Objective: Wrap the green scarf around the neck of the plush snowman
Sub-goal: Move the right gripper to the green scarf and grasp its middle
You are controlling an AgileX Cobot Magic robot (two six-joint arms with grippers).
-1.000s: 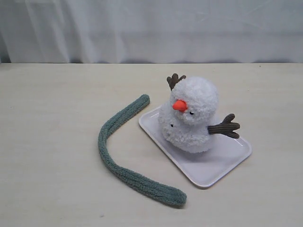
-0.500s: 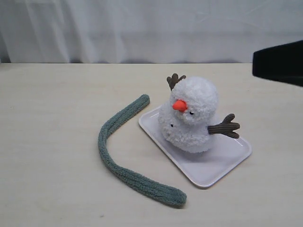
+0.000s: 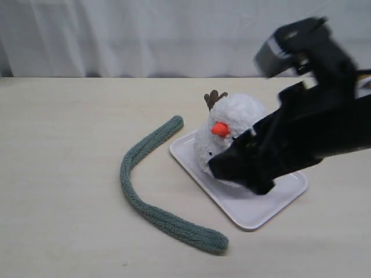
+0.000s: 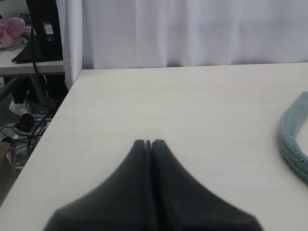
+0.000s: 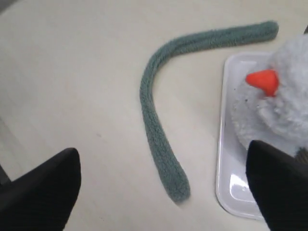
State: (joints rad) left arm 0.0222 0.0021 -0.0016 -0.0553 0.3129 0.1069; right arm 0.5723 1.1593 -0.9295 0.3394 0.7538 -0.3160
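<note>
The green scarf [image 3: 134, 184] lies in a loose curve on the table, left of the plush snowman [image 3: 236, 117]; it also shows in the wrist views [image 5: 153, 120] [image 4: 292, 140]. The snowman sits on a white tray [image 3: 254, 215], orange nose [image 3: 219, 129] pointing left. My right gripper [image 3: 237, 174] hangs open above the tray's front, covering the snowman's body and most of its neck. In the right wrist view its two fingers [image 5: 48, 187] stand wide apart over the scarf's near end, holding nothing. My left gripper [image 4: 148, 142] is shut and empty over bare table, away from the scarf.
A white curtain [image 3: 145, 35] closes off the back of the table. The table's left edge [image 4: 57, 110] shows in the left wrist view, with cables and clutter on the floor beyond it.
My right arm has swung in from the right edge and now hangs in front of the snowman. The scarf, the snowman and the tray have not moved.
</note>
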